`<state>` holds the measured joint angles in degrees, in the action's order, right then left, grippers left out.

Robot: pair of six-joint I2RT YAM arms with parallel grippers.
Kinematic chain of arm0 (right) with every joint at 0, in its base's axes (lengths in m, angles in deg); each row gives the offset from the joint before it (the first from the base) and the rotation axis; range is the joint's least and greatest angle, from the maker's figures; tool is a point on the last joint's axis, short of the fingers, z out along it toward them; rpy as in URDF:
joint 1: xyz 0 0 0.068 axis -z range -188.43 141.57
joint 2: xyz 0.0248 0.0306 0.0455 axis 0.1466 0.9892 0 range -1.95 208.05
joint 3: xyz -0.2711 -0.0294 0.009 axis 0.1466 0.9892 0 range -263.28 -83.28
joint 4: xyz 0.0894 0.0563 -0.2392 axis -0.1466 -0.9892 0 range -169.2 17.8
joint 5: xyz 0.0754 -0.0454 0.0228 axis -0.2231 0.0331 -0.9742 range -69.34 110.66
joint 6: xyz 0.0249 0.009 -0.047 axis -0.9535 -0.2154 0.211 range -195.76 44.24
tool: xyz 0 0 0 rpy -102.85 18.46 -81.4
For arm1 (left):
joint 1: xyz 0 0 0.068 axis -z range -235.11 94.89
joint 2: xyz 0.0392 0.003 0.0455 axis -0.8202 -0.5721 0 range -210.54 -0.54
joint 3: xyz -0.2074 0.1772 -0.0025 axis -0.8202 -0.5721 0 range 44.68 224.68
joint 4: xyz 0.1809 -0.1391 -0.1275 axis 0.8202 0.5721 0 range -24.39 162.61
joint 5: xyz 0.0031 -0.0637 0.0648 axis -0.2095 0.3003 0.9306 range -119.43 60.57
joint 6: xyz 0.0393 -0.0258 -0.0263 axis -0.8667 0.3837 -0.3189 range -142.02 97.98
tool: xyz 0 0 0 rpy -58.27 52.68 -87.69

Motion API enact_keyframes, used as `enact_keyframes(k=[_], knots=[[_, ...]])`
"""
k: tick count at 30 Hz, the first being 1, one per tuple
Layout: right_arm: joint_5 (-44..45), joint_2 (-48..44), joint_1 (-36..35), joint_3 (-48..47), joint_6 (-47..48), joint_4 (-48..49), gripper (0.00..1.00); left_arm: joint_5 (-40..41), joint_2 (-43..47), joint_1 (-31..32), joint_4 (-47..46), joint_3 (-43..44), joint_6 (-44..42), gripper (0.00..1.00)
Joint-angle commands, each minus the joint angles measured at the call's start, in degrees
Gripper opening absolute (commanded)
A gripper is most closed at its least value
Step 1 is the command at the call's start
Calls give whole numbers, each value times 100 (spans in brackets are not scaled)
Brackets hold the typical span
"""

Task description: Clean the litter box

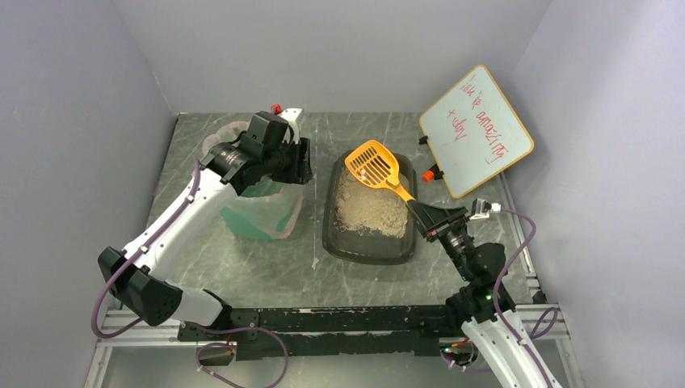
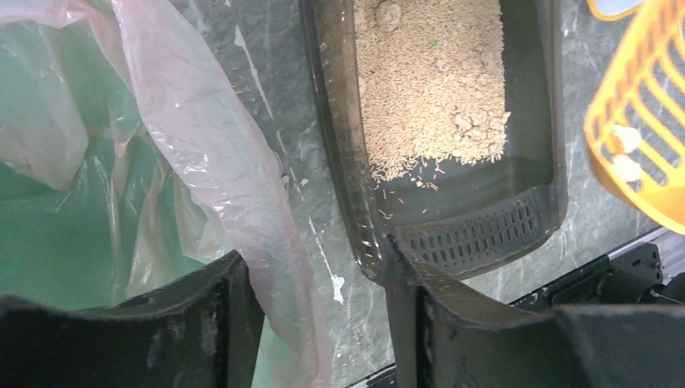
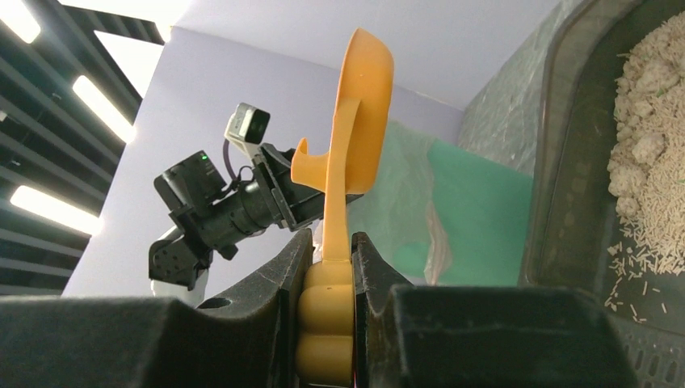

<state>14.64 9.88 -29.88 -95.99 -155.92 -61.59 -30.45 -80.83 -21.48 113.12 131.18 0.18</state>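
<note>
My right pincer [image 3: 331,242] is clamped tight on the handle of the orange scoop [image 1: 373,164], the handle pinched between both fingers. The slotted head stands raised over the upper end of the litter box [image 1: 329,217]. In the left wrist view I count two pale lumps [image 2: 624,139] in the scoop head at the right edge of the frame.

The litter box sits on the surface [image 1: 266,275] at the centre of the top view. Its long axis runs from the lower part of the frame to the upper part, and the beige litter [image 1: 371,206] is heaped in its middle. The green bin [image 1: 258,214] stands just beside it, to the left.

My judgement is that the coming move turns on this: the load has to travel leftward, across the box's short side, to reach the bin. My right arm is nearer the box; my left arm is nearer the bin.

My left pincer [image 2: 317,255] hangs over the bin's right rim, fingers apart at a middling width. An edge of the clear bag liner [image 2: 202,121] runs up through the gap, not pinched.

I count one litter box, one scoop, one bin, one liner, and one whiteboard [image 1: 476,129] at upper right.
</note>
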Motion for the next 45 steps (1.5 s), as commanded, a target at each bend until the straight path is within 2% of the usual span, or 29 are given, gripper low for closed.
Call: enact_keyframes(k=[1, 10, 13, 19, 21, 24, 32, 38, 45], knots=[[100, -51, 7, -465, 354, 75, 0, 324, 295, 38, 86, 157, -71, 60], [67, 12, 12, -719, 626, -86, 0, 633, 343, 36, 261, -63, -273, 72], [6, 53, 10, -759, 638, -67, 0, 893, 307, 30, 373, -197, -286, 72], [-37, 64, 8, -761, 660, -26, 0, 1003, 237, 30, 373, -282, -253, 48], [-56, 56, 4, -753, 656, -16, 0, 980, 193, 30, 364, -278, -251, 34], [-43, 3, 9, -734, 660, -67, 0, 962, 174, 30, 351, -230, -222, 6], [67, -168, 9, -821, 793, -363, 0, 466, 90, 45, 306, 57, -104, 5], [194, -234, 7, -1072, 1030, -660, 0, 471, -101, 460, 297, 429, 93, 5], [249, -334, 10, -1122, 1029, -838, 0, 467, -184, 737, 125, 365, 267, 5]])
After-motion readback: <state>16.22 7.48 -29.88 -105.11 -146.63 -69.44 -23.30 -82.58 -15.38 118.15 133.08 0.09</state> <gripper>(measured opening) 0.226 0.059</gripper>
